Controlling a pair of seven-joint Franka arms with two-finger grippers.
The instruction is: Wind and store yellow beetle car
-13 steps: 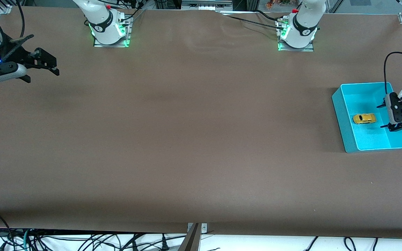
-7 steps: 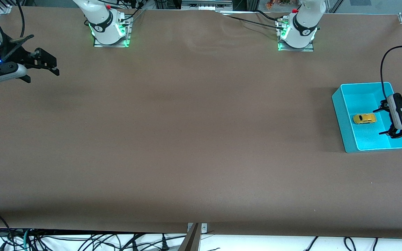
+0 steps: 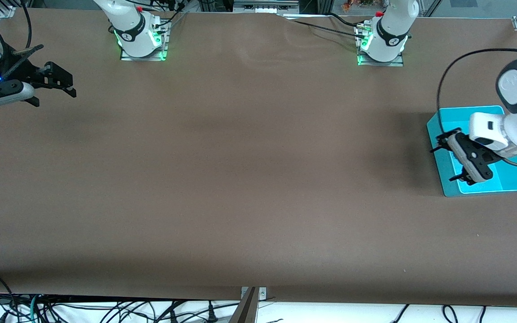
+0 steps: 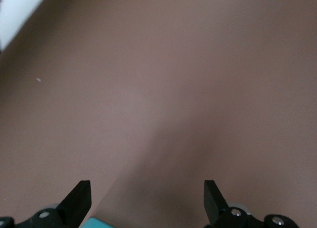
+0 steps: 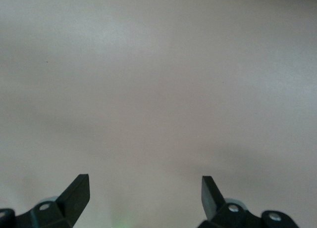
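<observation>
1. Left gripper [image 3: 446, 157] hung over the teal bin [image 3: 512, 181] at the left arm's end of the table [image 3: 258, 179], jaws spread wide, nothing between them.
2. Left wrist view: both fingertips [image 4: 79, 196] well apart, bare brown table ahead of them, a sliver of teal bin [image 4: 96, 223] at the frame edge between the fingers.
3. Left arm's wrist and white forearm [image 3: 505, 130] lay across the bin and covered most of its inside in the front view.
4. Car: not visible in any view at this moment. The arm blocked most of the bin's floor, so I couldn't tell from these frames whether it sat in there. The uncovered strip of bin floor nearest the front camera showed no car.
5. Bin sat flat on the table, nearer the front camera than the left arm's base [image 3: 382, 45], close to the table's end edge.
6. Right gripper [image 3: 56, 92] was up in the air over the right arm's end of the table, released, jaws wide, holding nothing. That arm was waiting.
7. Right wrist view: fingertips [image 5: 77, 193] apart, only plain table surface in front of them.
8. Right arm's base [image 3: 139, 38] stood at the table's back edge, green light glowing at its foot; same glow at the left base.
</observation>
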